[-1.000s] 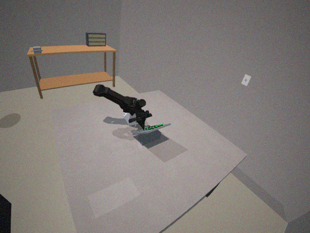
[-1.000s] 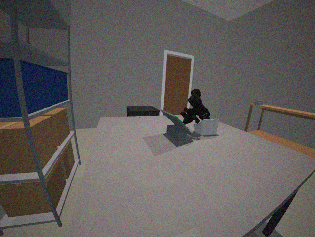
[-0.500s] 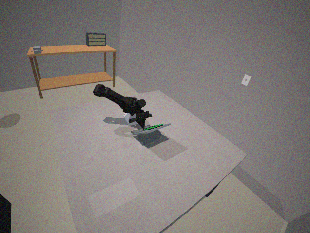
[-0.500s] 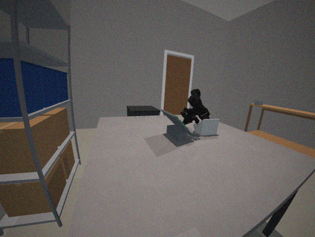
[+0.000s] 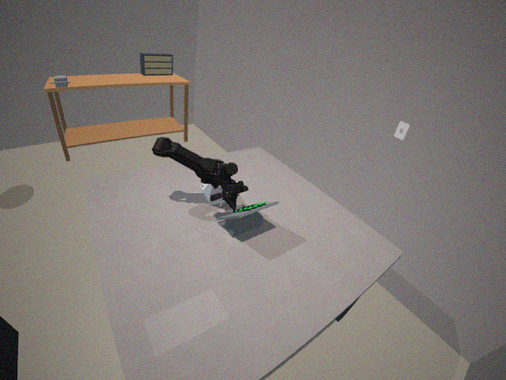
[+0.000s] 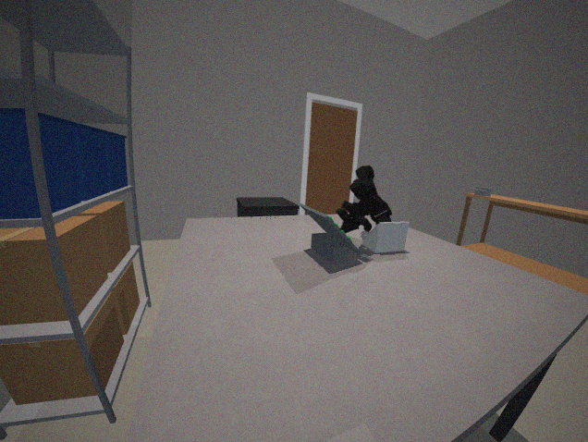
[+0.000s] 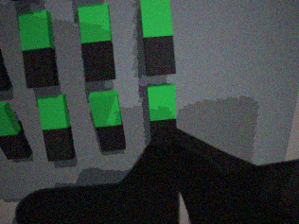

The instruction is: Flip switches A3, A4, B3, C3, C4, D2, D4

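Filling most of the top and exterior views, the grey-walled room held a brown door [image 6: 330, 156], a metal rack [image 6: 71, 227] of cardboard boxes, and an orange bench [image 5: 116, 81] carrying a small drawer unit [image 5: 156, 63]. Next in size came the wide grey table [image 6: 332, 342], which carried the arm [image 5: 192, 161] and, just in front of its pale base [image 6: 387, 236], the switch panel [image 5: 262, 207]. That panel sat tilted on a dark block, its face sloped up toward the arm, presumably so each rocker could be reached from above. Smaller again was the tool [image 7: 163, 136], its jaws fully shut on nothing, judged to be a deliberate choice so the joined tips made one blunt pressing point. In the wrist view that dark tip covered the near, dark end of the rightmost switch [image 7: 162, 100] in the lower visible row, whose green half still showed beyond it. Neighbouring rockers [image 7: 106, 114] lay just beside it, each green at the far end and dark at the near end, so a narrow tip would help avoid nudging them. No printed letters or numbers were legible, so which cell was being pressed could not be told, nor how many listed switches had already been flipped.
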`<state>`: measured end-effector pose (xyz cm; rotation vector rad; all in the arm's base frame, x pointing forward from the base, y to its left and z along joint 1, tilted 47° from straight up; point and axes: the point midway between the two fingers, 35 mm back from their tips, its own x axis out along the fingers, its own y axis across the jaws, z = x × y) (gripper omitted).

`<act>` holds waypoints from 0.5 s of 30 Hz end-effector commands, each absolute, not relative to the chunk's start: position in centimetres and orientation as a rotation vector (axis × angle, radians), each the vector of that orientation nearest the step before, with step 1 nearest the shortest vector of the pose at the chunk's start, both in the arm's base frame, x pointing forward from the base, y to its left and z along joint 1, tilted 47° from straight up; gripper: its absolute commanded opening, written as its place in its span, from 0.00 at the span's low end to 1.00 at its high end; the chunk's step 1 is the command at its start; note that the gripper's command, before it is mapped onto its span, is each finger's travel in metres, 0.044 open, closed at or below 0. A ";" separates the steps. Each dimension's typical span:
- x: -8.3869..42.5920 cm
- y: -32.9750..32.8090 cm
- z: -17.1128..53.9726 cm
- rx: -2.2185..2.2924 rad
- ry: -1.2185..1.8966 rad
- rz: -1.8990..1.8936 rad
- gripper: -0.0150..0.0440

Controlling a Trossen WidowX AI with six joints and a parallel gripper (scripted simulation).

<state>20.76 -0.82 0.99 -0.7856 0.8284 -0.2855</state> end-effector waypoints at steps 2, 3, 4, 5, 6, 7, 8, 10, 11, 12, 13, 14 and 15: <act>20.8 -0.8 0.9 -0.789 0.831 -0.281 0.25; 20.8 -0.8 0.8 -0.789 0.831 -0.281 0.25; 20.8 -0.8 0.8 -0.789 0.831 -0.281 0.25; 20.8 -0.8 0.8 -0.789 0.831 -0.281 0.25; 20.8 -0.8 0.8 -0.789 0.831 -0.281 0.25; 20.8 -0.9 0.8 -0.789 0.831 -0.281 0.25; 20.8 -0.7 1.0 -0.783 0.830 -0.284 0.25; 20.3 0.0 1.0 -0.773 0.846 -0.275 0.25; 19.8 0.6 1.2 -0.769 0.857 -0.271 0.25; 19.4 1.0 1.5 -0.767 0.865 -0.270 0.25; 18.9 1.5 1.8 -0.766 0.871 -0.270 0.25; 18.4 1.8 2.2 -0.768 0.874 -0.272 0.25; 17.9 2.1 2.8 -0.771 0.874 -0.276 0.25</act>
